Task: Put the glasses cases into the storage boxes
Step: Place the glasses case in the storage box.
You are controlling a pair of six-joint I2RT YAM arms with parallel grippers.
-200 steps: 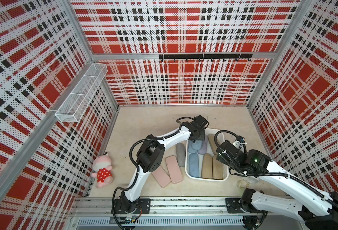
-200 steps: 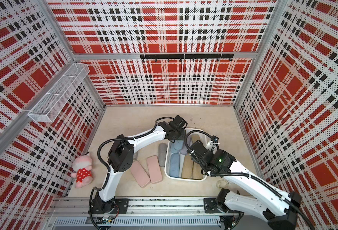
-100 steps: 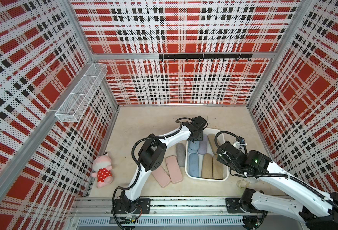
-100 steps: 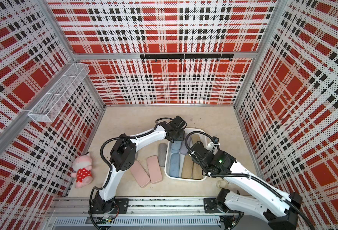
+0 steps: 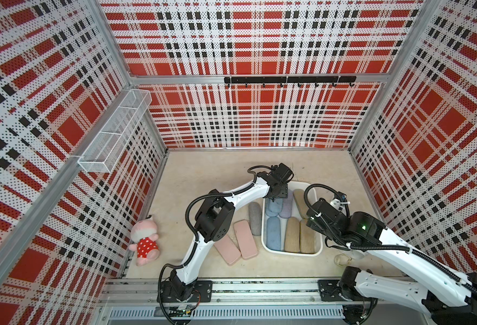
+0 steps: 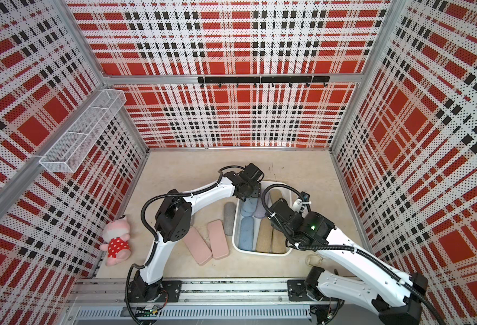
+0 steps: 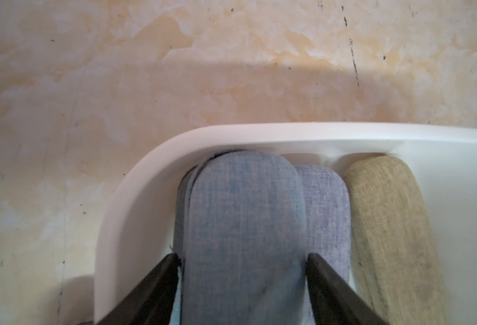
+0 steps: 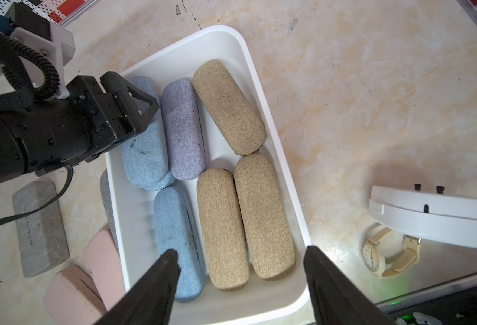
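Left pincer (image 7: 242, 256) straddles the blue case (image 7: 245, 202), tray (image 7: 259, 135) rim just ahead—hold cannot be told. Right pincer (image 8: 241, 251) parted, empty.

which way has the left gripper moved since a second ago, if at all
No: the left gripper stays over the same far corner of the white tray.

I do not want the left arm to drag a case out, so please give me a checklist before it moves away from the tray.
1. Top blue case inside white tray: ok, resting on another blue case.
2. Left gripper free of that case: cannot tell, fingers flank it closely.
3. Right gripper empty: ok, open above the tray.
4. All cases stored: not ok, two pink cases and a grey case lie beside the tray.
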